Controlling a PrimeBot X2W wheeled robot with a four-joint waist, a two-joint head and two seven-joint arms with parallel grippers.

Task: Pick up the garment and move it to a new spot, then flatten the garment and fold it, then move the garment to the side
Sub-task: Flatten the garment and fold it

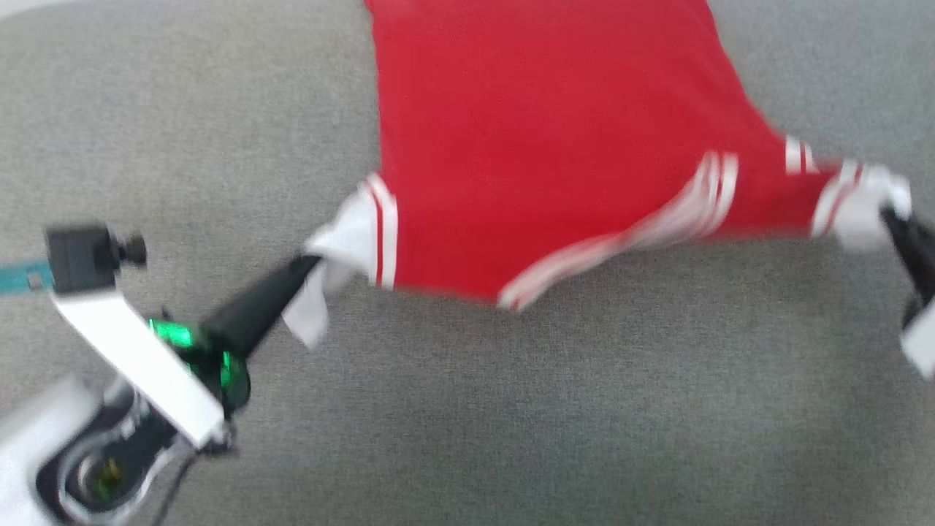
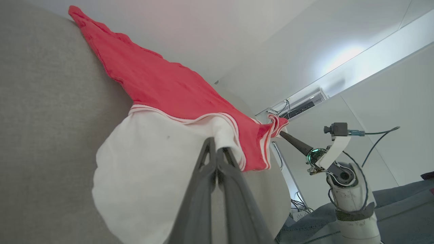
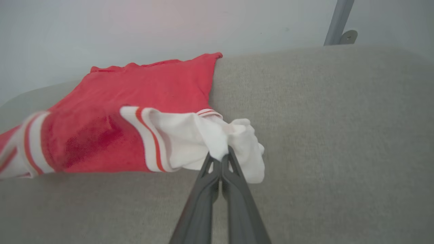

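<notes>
Red cloth with white sleeves and striped trim: the garment (image 1: 540,146). Lies stretched over the far part of the grey fabric surface (image 1: 511,409), drawn taut from sleeve to sleeve. Closed tight on the white sleeve at the robot's left: left end effector (image 1: 310,264). Closed just as tight on the bunched white sleeve at the robot's right: right end effector (image 1: 892,218). Looks blurred from the head, sharper from both wrists.

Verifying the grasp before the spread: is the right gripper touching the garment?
Touching. The right wrist view shows the right gripper with its jaws shut on the bunched white sleeve of the garment, cloth pinched at the tips.
</notes>
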